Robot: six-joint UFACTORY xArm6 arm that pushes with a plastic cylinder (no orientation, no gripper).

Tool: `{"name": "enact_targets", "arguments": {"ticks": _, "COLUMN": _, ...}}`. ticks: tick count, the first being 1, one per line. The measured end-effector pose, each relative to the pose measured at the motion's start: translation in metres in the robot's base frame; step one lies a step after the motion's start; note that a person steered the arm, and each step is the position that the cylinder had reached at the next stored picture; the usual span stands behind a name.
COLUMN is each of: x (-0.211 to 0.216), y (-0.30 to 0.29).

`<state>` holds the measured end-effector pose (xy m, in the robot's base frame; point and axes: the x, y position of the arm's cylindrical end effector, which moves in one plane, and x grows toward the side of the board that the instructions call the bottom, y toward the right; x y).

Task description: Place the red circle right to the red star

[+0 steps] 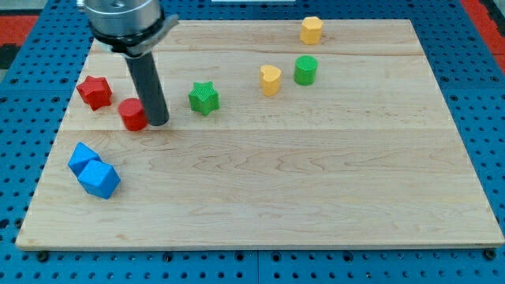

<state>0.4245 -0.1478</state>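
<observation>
The red star [95,91] lies near the board's left edge. The red circle [133,114] lies just to its lower right, a small gap between them. My tip [158,122] rests on the board right beside the red circle, touching or nearly touching its right side. The dark rod rises from there to the arm's head at the view's top left.
A green star [203,98] lies right of my tip. A yellow heart [271,80], a green cylinder [306,70] and a yellow hexagon block [312,30] lie toward the top right. Two blue blocks [93,171] lie at the lower left. The wooden board [316,189] sits on a blue pegboard.
</observation>
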Motion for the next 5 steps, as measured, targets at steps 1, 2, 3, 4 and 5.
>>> {"name": "enact_targets", "arguments": {"ticks": 1, "x": 0.021, "y": -0.002}}
{"name": "enact_targets", "arguments": {"ticks": 2, "x": 0.025, "y": -0.04}}
{"name": "enact_targets", "arguments": {"ticks": 3, "x": -0.01, "y": -0.059}}
{"name": "enact_targets", "arguments": {"ticks": 4, "x": -0.014, "y": -0.062}}
{"name": "enact_targets", "arguments": {"ticks": 5, "x": 0.008, "y": -0.029}}
